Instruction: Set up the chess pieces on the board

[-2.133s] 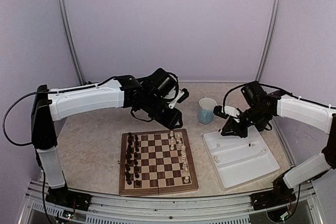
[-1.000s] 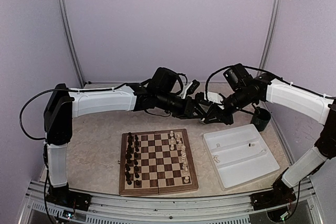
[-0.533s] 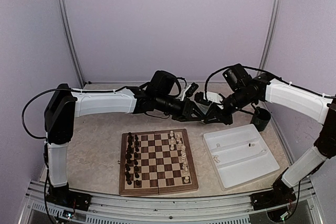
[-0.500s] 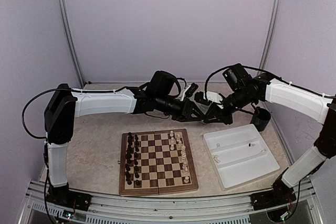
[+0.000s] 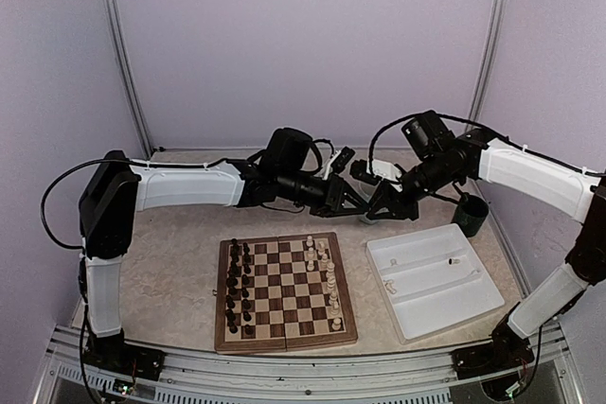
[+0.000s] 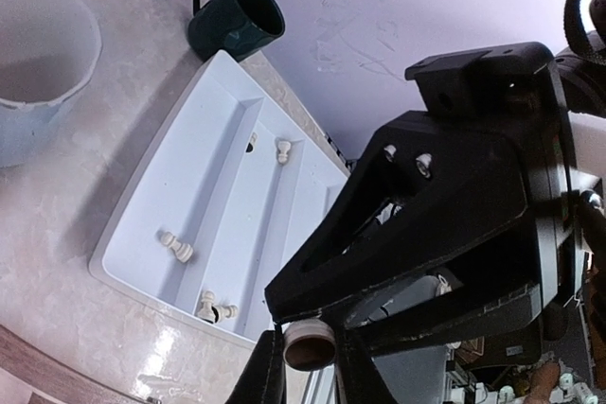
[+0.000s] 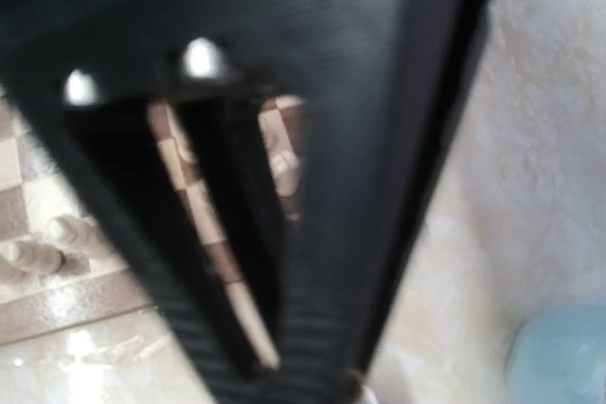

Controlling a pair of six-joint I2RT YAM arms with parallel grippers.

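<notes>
Both grippers meet in the air behind the board (image 5: 284, 340). In the left wrist view my left gripper (image 6: 310, 368) is shut on a cream chess piece (image 6: 310, 342), seen from its round brown base. The right gripper's black fingers (image 6: 426, 205) reach right up to that piece; whether they still grip it is not clear. In the top view the left gripper (image 5: 357, 204) and right gripper (image 5: 375, 209) almost touch. Cream pieces (image 5: 329, 276) stand along the board's right side. More of them lie in the white tray (image 5: 445, 314), as the left wrist view shows (image 6: 177, 246).
Dark pieces (image 5: 237, 281) stand along the board's left side. A dark green mug (image 5: 471, 214) stands behind the tray (image 6: 204, 158). A light blue cup (image 6: 38, 54) stands just behind the tray's left corner. The right wrist view is blurred and mostly filled by the other gripper.
Both arms swung in from their earlier spots and met behind the board. Over the last second the left fingers have narrowed onto the piece and the pair stayed close together.
</notes>
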